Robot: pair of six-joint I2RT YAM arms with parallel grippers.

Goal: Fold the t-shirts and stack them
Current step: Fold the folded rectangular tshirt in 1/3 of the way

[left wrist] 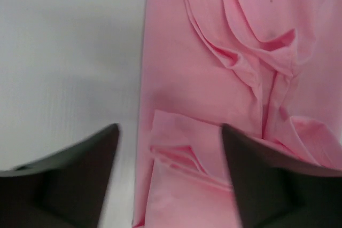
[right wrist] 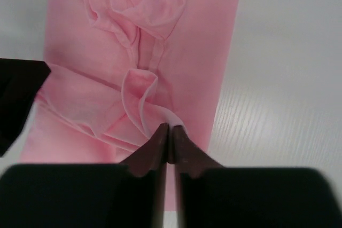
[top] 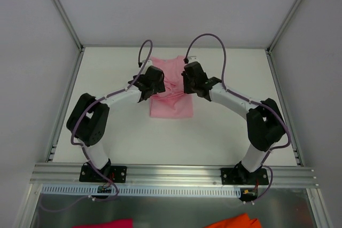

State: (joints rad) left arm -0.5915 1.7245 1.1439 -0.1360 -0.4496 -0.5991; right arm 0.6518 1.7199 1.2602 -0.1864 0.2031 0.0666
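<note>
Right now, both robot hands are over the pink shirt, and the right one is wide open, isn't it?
No, the right gripper is shut, pinching a fold of the pink shirt; the right wrist view shows it. The rest is right.

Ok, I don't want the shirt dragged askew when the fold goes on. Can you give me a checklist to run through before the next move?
1. Grip: the right gripper is shut on a raised fold of the t-shirt: ok.
2. Free side: the left gripper is open, its jaws apart over the shirt's edge with no cloth pinched: ok.
3. Cloth lying smooth: bunched creases run down the middle: not ok.
4. Shirt fully on the table, away from its edges: ok.
5. How many layers the right pinch holds: cannot tell.
</note>
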